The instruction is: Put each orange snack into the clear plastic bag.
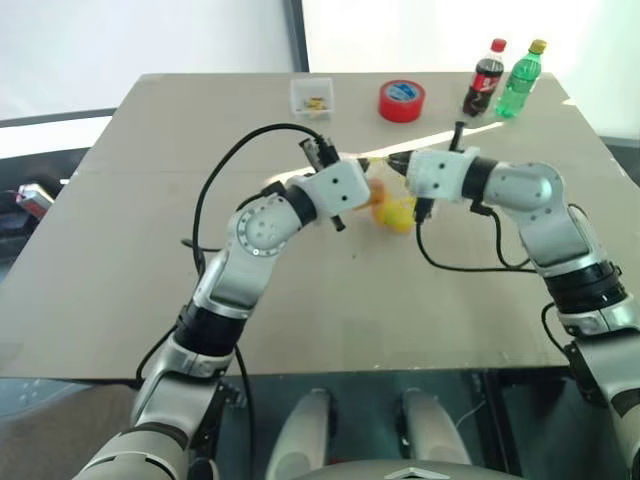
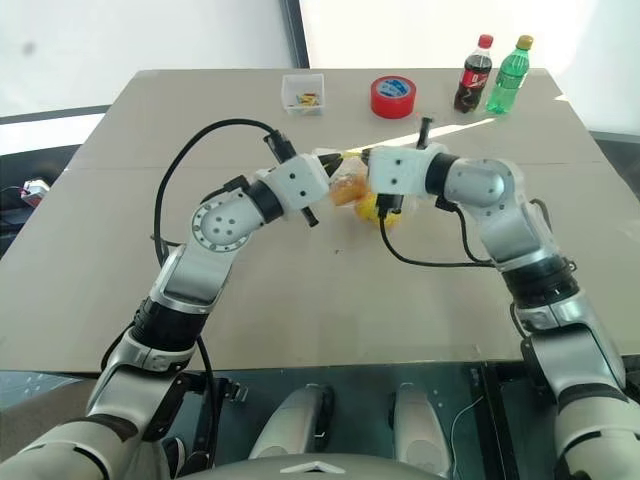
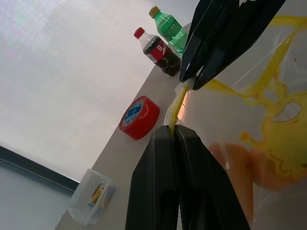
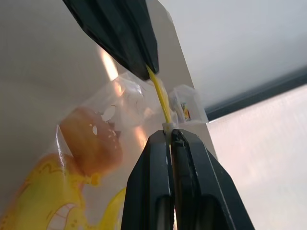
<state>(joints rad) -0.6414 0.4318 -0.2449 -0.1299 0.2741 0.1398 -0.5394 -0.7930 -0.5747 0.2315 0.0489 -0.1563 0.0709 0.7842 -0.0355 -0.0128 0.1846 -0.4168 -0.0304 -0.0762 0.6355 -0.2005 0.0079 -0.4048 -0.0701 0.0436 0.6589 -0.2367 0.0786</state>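
Table (image 1: 120,260): wide beige top spanning the head views, bare in its lower half
Bottles: a dark cola bottle (image 1: 484,78) and a green bottle (image 1: 521,79) standing side by side at the upper right
Tape roll (image 1: 401,101): red, lying flat at upper centre, left of the bottles
Small clear box (image 1: 312,96): upper centre-left, with tiny yellow bits inside
Clear plastic bag (image 3: 268,129): held up off the table at the centre of the head views, hanging between the two grippers; yellow printing on its face and a yellow seal strip (image 4: 158,93) along the top edge
Left gripper (image 3: 175,132): fingers pressed together, pinching one end of the seal strip
Right gripper (image 4: 170,130): fingers likewise clamped tight partway along the strip, facing the left one
Orange snacks: one orange-brown piece (image 4: 88,136) with pale specks shows through the film; an orange mass (image 3: 249,170) sits low in the bag, and whether that is one piece or two I cannot tell
Progress: judged nearly done, with snack inside and both grippers on the seal; left is to confirm the second piece and set the bag down
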